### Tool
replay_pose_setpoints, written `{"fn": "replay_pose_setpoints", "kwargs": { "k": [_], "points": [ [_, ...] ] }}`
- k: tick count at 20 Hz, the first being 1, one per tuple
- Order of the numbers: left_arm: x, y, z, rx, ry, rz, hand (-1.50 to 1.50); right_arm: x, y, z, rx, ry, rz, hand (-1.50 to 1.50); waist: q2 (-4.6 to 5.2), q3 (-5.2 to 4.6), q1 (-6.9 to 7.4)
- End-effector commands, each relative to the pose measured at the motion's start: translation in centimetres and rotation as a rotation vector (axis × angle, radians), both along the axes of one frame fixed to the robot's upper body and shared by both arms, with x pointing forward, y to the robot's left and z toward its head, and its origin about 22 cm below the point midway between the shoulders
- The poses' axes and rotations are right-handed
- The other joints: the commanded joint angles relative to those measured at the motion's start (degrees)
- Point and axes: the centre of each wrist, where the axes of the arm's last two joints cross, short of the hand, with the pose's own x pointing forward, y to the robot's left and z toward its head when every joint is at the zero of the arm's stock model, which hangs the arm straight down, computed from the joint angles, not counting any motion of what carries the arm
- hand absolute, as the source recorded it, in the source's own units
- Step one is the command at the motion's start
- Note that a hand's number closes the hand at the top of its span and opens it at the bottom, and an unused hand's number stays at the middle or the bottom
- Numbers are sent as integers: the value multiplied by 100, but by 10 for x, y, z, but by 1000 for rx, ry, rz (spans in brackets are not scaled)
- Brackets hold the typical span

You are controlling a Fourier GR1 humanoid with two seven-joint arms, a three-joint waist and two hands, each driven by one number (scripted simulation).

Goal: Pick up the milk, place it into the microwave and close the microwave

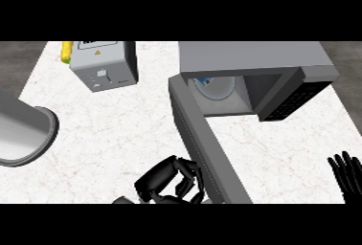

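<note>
- White stone counter fills most of your view, with dark floor past its far edge.
- You can see the grey microwave at the far right of the counter.
- Its door is wide open and swings out toward you, seen edge-on as a long grey bar.
- Your milk looks to be inside the microwave, as a white shape with a bit of blue at its top. It is small and hard to see well.
- Your left hand is low in the middle of the view, right beside the near end of the door on its left side. Its fingers are curled in and you can see nothing held in them.
- You cannot tell if it is touching the door.
- Your right hand rests at the right edge of the view, fingers straight and pointing up, well apart from the door.
- At the far left stands a grey toaster, with a yellow thing just beside it.
- A big shiny metal pot sits at the left edge.
</note>
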Motion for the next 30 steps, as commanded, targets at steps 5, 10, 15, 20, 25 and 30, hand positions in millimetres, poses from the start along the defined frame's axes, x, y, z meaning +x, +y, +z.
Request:
{"fn": "replay_pose_setpoints", "kwargs": {
  "k": [5,10,15,20,25,30],
  "points": [
    [-23,-65,-4,56,30,-38,150,5,18,50,103,-117,242,-150,33,-1,-130],
    [-21,-84,-6,79,-9,8,150,23,38,76,125,-149,299,-150,81,-3,-207],
    [-9,-97,13,43,-50,94,150,23,43,103,97,-181,358,-150,108,-9,-395],
    [13,-102,25,30,-89,216,150,16,49,114,83,-141,432,-150,146,-14,-607],
    [34,-106,43,-44,-110,305,150,22,53,132,91,-167,440,-150,194,-17,-678],
    [59,-109,55,-38,-135,395,150,19,56,145,81,-157,452,-150,210,-10,-793]
  ]
}}
